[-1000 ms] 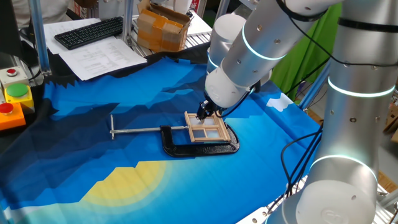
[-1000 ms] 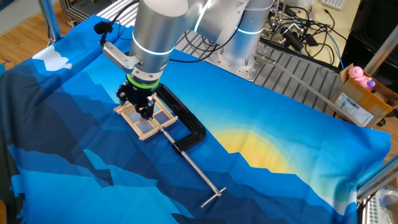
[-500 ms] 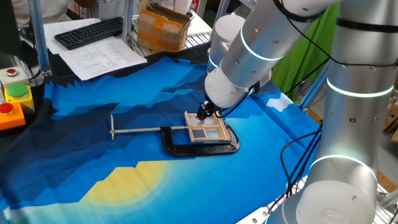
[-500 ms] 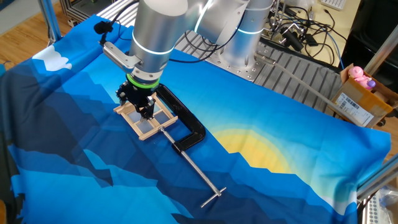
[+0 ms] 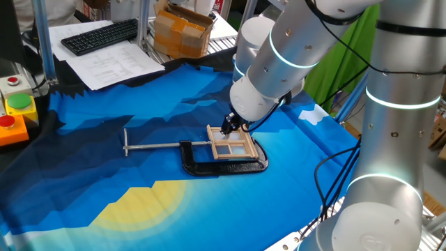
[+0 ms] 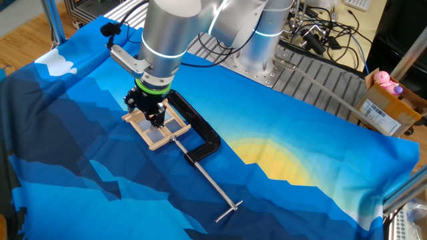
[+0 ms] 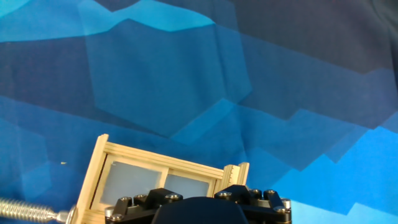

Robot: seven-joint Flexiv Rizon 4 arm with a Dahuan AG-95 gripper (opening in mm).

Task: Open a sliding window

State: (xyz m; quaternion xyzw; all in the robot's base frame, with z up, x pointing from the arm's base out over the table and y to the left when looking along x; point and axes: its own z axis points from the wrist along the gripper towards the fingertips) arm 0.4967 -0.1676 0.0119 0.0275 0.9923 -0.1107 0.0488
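The tool (image 6: 156, 120) tips are hidden by its body in the hand view; its state cannot be told. It rests atop the sliding window (image 5: 231, 144).

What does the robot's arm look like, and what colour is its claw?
The arm is fat, round and shiny silver-grey, with glowing pale-green rings at its joints. Its claw is small and black, under a green band. The hand view shows silver screws on its black body. A black cable hangs beside it.
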